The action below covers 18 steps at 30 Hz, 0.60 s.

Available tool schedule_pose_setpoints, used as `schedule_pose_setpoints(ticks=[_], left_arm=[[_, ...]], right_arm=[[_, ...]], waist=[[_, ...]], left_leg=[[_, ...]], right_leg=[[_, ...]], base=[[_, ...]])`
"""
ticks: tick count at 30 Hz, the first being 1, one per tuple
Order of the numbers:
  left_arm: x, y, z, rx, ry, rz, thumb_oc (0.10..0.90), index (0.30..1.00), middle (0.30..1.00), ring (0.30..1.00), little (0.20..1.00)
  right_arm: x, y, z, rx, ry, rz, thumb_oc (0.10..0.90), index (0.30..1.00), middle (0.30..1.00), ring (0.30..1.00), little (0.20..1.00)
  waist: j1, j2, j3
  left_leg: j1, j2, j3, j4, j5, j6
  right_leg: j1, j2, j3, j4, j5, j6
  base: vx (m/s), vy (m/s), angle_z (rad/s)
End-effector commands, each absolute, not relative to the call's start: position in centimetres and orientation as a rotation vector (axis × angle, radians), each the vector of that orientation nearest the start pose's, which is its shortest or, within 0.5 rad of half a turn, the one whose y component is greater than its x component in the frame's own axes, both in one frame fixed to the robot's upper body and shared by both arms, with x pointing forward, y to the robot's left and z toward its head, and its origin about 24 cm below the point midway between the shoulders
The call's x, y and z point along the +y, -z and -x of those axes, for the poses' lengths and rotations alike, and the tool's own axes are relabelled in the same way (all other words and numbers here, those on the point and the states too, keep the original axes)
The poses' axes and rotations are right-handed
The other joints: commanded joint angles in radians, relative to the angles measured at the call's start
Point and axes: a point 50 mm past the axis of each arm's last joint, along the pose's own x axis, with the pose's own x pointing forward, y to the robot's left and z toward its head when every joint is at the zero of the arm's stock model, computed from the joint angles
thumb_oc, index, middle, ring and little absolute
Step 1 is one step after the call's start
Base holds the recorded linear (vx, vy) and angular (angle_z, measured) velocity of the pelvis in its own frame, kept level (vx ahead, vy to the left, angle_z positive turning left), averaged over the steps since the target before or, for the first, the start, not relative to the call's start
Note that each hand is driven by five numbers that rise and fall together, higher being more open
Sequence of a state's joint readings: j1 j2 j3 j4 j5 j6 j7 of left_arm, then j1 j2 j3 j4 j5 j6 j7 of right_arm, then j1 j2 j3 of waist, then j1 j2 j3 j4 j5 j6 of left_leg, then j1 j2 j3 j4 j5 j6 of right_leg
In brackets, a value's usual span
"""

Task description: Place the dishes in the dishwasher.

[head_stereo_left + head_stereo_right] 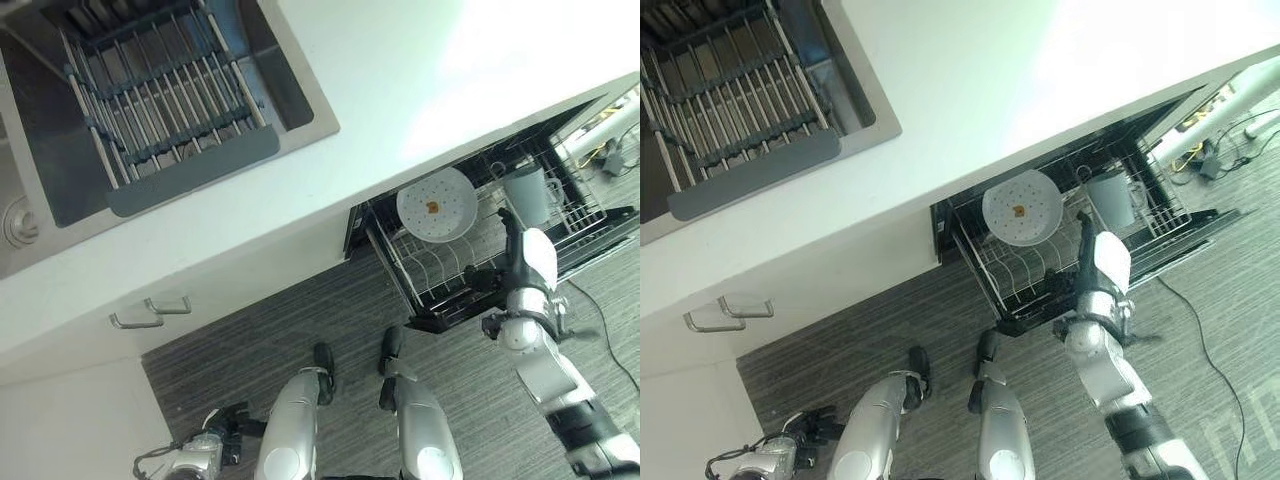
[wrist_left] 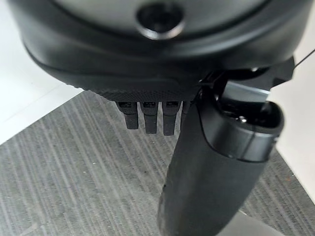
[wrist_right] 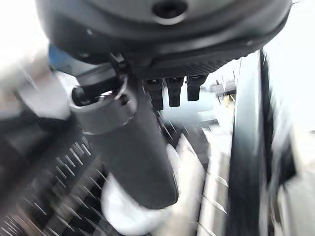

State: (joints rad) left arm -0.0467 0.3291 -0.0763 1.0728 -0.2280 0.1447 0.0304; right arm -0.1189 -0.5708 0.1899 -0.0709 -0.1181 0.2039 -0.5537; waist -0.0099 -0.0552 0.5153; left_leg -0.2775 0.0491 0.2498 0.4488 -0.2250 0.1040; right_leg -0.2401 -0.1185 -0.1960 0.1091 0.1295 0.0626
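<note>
The dishwasher's lower rack (image 1: 440, 290) is pulled out below the counter edge. A white plate (image 1: 437, 203) with a small orange spot stands in it, and a grey mug (image 1: 527, 192) sits further right. My right hand (image 1: 509, 224) reaches over the rack between plate and mug, its fingers (image 3: 172, 91) straight and holding nothing. In the right wrist view a blurred white dish (image 3: 189, 167) shows past the thumb. My left hand (image 1: 200, 458) hangs low by the floor, fingers (image 2: 147, 117) relaxed and empty.
A steel sink (image 1: 300, 105) with a grey drying rack (image 1: 160, 90) is set into the white counter (image 1: 420, 70) at the upper left. Cabinet handles (image 1: 150, 312) show below it. The open dishwasher door (image 1: 610, 235) juts out over the grey floor (image 1: 260, 330).
</note>
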Motion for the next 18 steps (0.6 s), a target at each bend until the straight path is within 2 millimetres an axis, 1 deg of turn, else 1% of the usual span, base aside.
schedule_pose_setpoints(ticks=[1,2,5,6,7,8,10,11,12,13,14,15,16,18], left_arm=[[27.1,15.2,-7.7,1.29,-0.28,-0.18,0.8,0.9,0.9,0.9,0.9],[26.7,15.5,-6.9,1.314,-0.278,-0.177,0.8,0.9,0.9,0.9,0.9],[26.2,15.8,-6.2,1.342,-0.271,-0.177,0.8,0.9,0.9,0.9,0.9],[25.8,16.0,-6.0,1.361,-0.265,-0.169,0.8,0.9,0.9,0.9,0.9],[25.6,16.1,-5.9,1.371,-0.251,-0.167,0.8,0.9,0.9,0.9,0.9],[25.1,16.2,-5.7,1.388,-0.23,-0.166,0.8,0.9,0.9,0.9,0.9],[24.8,16.4,-5.5,1.396,-0.218,-0.168,0.8,0.9,0.9,0.9,0.9],[24.6,16.4,-5.4,1.402,-0.218,-0.162,0.8,0.9,0.9,0.9,0.9],[24.4,16.5,-5.2,1.411,-0.219,-0.154,0.8,0.9,0.9,0.9,0.9],[24.3,16.5,-5.0,1.424,-0.226,-0.144,0.8,0.9,0.9,0.9,0.9],[24.4,16.6,-4.8,1.435,-0.231,-0.14,0.8,0.9,0.9,0.9,0.9],[24.5,16.6,-4.5,1.451,-0.239,-0.138,0.8,0.9,0.9,0.9,0.9],[24.8,16.6,-4.1,1.472,-0.251,-0.135,0.8,0.9,0.9,0.9,0.9],[25.1,16.5,-3.4,1.496,-0.265,-0.129,0.8,0.9,0.9,0.9,0.9]], right_arm=[[-23.8,-16.9,-27.1,-0.554,0.524,0.506,0.8,0.9,0.9,0.9,0.9],[-24.1,-16.9,-26.4,-0.583,0.529,0.439,0.8,0.9,0.9,0.9,0.9],[-24.7,-16.3,-25.7,-0.569,0.553,0.341,0.8,0.9,0.9,0.9,0.9],[-25.1,-16.0,-25.4,-0.575,0.583,0.305,0.8,0.9,0.9,0.9,0.9],[-25.5,-16.0,-25.1,-0.581,0.604,0.289,0.8,0.9,0.9,0.9,0.9],[-26.1,-16.2,-24.5,-0.613,0.657,0.241,0.8,0.9,0.9,0.9,0.9],[-26.8,-16.5,-23.8,-0.656,0.743,0.182,0.8,0.9,0.9,0.9,0.9],[-27.5,-16.6,-23.2,-0.683,0.811,0.146,0.8,0.9,0.9,0.9,0.9],[-28.5,-16.5,-22.4,-0.701,0.922,0.119,0.8,0.9,0.9,0.9,0.9],[-29.5,-16.1,-21.6,-0.728,0.99,0.067,0.8,0.9,0.9,0.9,0.9],[-30.0,-15.5,-21.2,-0.715,1.014,0.03,0.8,0.9,0.9,0.9,0.9],[-31.0,-14.2,-20.7,-0.66,1.059,-0.015,0.8,0.9,0.9,0.9,0.9],[-32.1,-12.4,-20.3,-0.585,1.078,-0.119,0.8,0.9,0.9,0.9,0.9],[-33.3,-8.9,-19.5,-0.443,1.181,-0.202,0.8,0.9,0.9,0.9,0.9]], waist=[[0.0,0.035,-0.124],[-0.011,0.034,-0.161],[-0.029,0.036,-0.218],[-0.038,0.035,-0.248],[-0.043,0.035,-0.265],[-0.052,0.035,-0.294],[-0.057,0.035,-0.31],[-0.064,0.036,-0.32],[-0.073,0.036,-0.332],[-0.082,0.038,-0.342],[-0.086,0.039,-0.347],[-0.09,0.039,-0.352],[-0.096,0.04,-0.356],[-0.1,0.039,-0.361]], left_leg=[[0.059,-0.016,-0.009,-0.149,-0.027,-0.046],[0.079,-0.013,-0.005,-0.149,-0.032,-0.051],[0.112,-0.008,0.005,-0.149,-0.043,-0.056],[0.127,-0.006,0.01,-0.149,-0.049,-0.058],[0.135,-0.006,0.012,-0.149,-0.053,-0.058],[0.149,-0.007,0.017,-0.149,-0.061,-0.056],[0.159,-0.007,0.021,-0.149,-0.066,-0.055],[0.167,-0.006,0.025,-0.149,-0.071,-0.055],[0.177,-0.007,0.03,-0.149,-0.077,-0.054],[0.188,-0.008,0.034,-0.149,-0.083,-0.054],[0.193,-0.008,0.036,-0.149,-0.084,-0.054],[0.2,-0.009,0.037,-0.149,-0.086,-0.054],[0.207,-0.01,0.038,-0.149,-0.088,-0.054],[0.213,-0.009,0.039,-0.149,-0.088,-0.056]], right_leg=[[0.027,0.007,0.042,0.191,-0.287,0.069],[0.041,0.004,0.046,0.191,-0.29,0.07],[0.065,0.001,0.051,0.191,-0.297,0.071],[0.077,0.001,0.055,0.191,-0.301,0.071],[0.084,0.002,0.058,0.191,-0.304,0.07],[0.094,0.003,0.064,0.191,-0.311,0.069],[0.1,0.003,0.068,0.191,-0.314,0.069],[0.105,0.003,0.07,0.191,-0.316,0.069],[0.111,0.003,0.073,0.191,-0.321,0.07],[0.119,0.003,0.078,0.191,-0.326,0.069],[0.123,0.003,0.078,0.191,-0.327,0.069],[0.129,0.001,0.077,0.191,-0.33,0.067],[0.137,0.0,0.076,0.191,-0.334,0.065],[0.145,-0.002,0.073,0.191,-0.337,0.064]], base=[[0.13,0.079,-0.31],[0.13,0.08,-0.22],[0.15,0.08,-0.12],[0.19,0.061,-0.1],[0.23,0.055,-0.11],[0.18,0.04,-0.11],[0.11,0.029,-0.16],[0.08,0.032,-0.1],[0.12,0.044,-0.01],[0.12,0.034,-0.01],[0.11,0.02,-0.05],[0.1,0.003,-0.12],[0.09,-0.001,-0.13],[0.07,-0.014,-0.09]])
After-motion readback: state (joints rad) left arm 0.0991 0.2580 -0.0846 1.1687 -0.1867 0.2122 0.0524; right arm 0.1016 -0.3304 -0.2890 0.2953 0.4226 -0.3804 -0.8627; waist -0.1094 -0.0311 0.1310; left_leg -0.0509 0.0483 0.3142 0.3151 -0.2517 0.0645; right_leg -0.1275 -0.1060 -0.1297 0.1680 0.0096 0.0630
